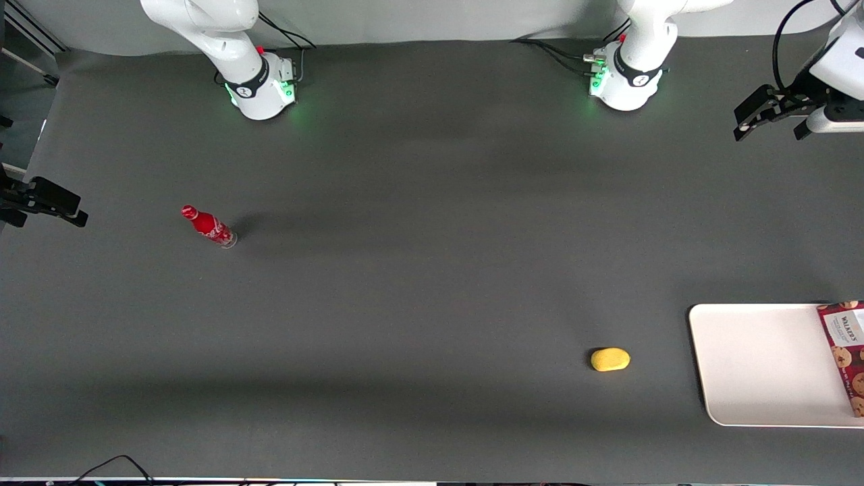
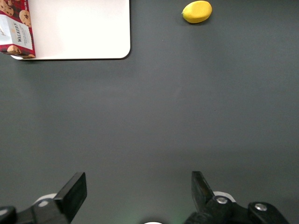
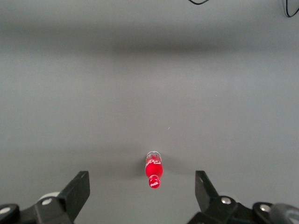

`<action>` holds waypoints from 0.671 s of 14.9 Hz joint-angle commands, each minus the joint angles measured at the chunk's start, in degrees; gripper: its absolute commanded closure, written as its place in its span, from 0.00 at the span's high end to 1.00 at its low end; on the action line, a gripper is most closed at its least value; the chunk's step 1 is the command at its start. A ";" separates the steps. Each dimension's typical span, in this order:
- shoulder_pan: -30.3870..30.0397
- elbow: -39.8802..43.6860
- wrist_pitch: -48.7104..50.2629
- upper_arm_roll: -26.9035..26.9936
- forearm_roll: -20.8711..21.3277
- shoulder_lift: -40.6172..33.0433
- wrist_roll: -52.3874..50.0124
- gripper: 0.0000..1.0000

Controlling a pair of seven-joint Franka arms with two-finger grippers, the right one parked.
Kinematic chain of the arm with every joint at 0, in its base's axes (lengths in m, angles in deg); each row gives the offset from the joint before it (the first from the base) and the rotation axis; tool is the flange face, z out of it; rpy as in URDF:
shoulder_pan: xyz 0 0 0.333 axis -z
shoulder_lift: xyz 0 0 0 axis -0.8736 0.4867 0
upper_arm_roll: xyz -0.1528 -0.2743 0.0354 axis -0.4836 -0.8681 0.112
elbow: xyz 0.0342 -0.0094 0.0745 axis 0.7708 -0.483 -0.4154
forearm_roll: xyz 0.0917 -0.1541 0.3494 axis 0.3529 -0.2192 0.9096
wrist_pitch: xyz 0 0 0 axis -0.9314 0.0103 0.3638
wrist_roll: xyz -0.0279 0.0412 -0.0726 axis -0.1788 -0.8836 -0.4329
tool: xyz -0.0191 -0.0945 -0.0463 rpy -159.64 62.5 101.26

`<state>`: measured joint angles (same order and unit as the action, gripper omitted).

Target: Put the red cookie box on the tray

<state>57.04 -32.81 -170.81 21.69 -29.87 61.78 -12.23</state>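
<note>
- Two fingers of the gripper (image 1: 773, 121) were spread apart, nothing held, up above bare table near the working arm's base.
- Cookie box (image 1: 848, 358) was seen lying on the tray (image 1: 763, 368), along its outer edge.
- Lemon (image 1: 610, 359) was left beside the tray.
- Red bottle (image 1: 208, 227) was spotted toward the parked arm's end.

even overhead light, soft banded shadows, sharp focus
</note>
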 commanded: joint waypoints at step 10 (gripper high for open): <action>0.77 5.86 0.78 -0.32 0.71 4.63 -1.48 1.00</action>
<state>57.04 -32.02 -171.18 21.45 -29.86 62.29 -12.32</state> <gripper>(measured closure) 0.000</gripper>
